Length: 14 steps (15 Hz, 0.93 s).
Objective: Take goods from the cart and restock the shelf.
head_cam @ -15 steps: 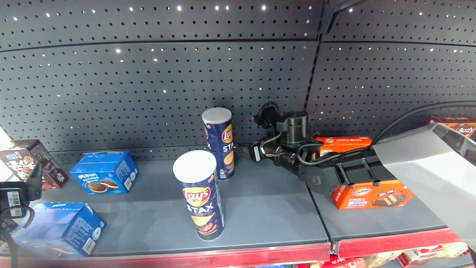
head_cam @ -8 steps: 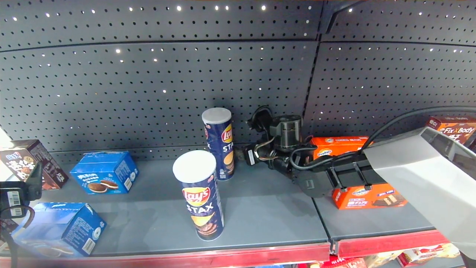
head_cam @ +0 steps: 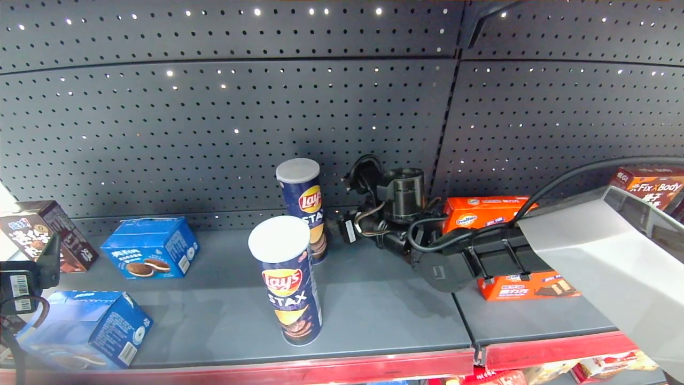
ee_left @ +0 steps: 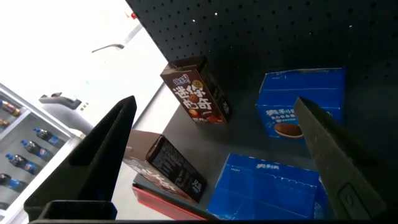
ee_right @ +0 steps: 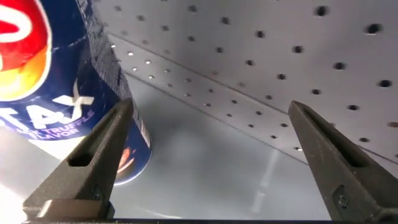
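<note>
Two dark blue chip cans with white lids stand on the grey shelf (head_cam: 385, 310). The front can (head_cam: 286, 278) is upright near the shelf's edge. The rear can (head_cam: 302, 208) stands by the pegboard back wall and is upright too. My right arm's wrist (head_cam: 398, 214) lies just right of the rear can. My right gripper (ee_right: 211, 162) is open, with one finger (ee_right: 93, 168) against the rear can (ee_right: 50, 93), which stays outside the jaws. My left gripper (ee_left: 217, 155) hangs open and empty over the boxes at the shelf's left end.
Blue cookie boxes (head_cam: 152, 247) (head_cam: 85, 329) and a brown box (head_cam: 45, 232) sit at the left. Two orange boxes (head_cam: 489, 211) (head_cam: 526, 286) lie under my right arm. Another brown box (head_cam: 649, 184) stands far right. A red strip (head_cam: 320, 369) edges the shelf front.
My right arm has moved left along the back of the shelf. The rear can has shifted left with it and still stands upright. The left arm has kept still.
</note>
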Available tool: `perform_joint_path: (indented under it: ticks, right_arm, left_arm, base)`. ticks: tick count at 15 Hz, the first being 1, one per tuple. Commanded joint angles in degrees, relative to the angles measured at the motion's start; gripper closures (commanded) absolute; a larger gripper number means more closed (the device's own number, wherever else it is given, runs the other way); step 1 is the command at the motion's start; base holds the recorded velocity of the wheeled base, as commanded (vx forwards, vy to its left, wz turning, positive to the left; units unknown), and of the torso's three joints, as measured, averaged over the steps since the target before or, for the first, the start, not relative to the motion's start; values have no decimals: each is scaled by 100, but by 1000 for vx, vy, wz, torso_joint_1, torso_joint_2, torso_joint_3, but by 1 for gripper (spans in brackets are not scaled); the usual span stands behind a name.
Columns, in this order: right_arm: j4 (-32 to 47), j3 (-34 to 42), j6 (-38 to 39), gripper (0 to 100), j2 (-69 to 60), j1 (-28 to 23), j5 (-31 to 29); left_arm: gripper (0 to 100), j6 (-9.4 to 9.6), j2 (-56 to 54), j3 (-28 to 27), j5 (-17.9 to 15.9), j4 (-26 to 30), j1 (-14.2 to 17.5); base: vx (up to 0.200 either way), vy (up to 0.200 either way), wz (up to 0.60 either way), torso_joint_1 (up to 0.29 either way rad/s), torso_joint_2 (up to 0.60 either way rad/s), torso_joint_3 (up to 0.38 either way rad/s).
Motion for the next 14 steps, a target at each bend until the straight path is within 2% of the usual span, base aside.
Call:
perform_joint_path:
  ticks: [1,5,7,9,11,14]
  right_arm:
    - [14,14,-2,0,-35,37,-1]
    - [-21,427,-2,0,-316,-183,-133]
    - [-30,1306,7,0,-1124,-315,-335]
    - [-381,2114,112,0,-1880,-183,-897]
    - [-1172,2290,60,0,-2293,-191,-1513]
    - [-768,2844,16,0,-3374,222,-1890]
  left_arm:
    - [0,1,9,0,7,-2,1]
    - [0,-8,9,43,7,7,1]
    - [0,1,18,149,-2,7,1]
    - [0,-17,229,131,-11,7,-8]
    - [0,-17,440,131,-98,7,-16]
    - [0,-52,721,228,-230,33,-16]
  base:
    - [0,0,0,0,0,0]
    - [0,0,0,0,0,0]
    - [0,0,0,0,0,0]
    - [0,0,0,0,0,0]
    - [0,0,0,0,0,0]
    - [0,0,0,0,0,0]
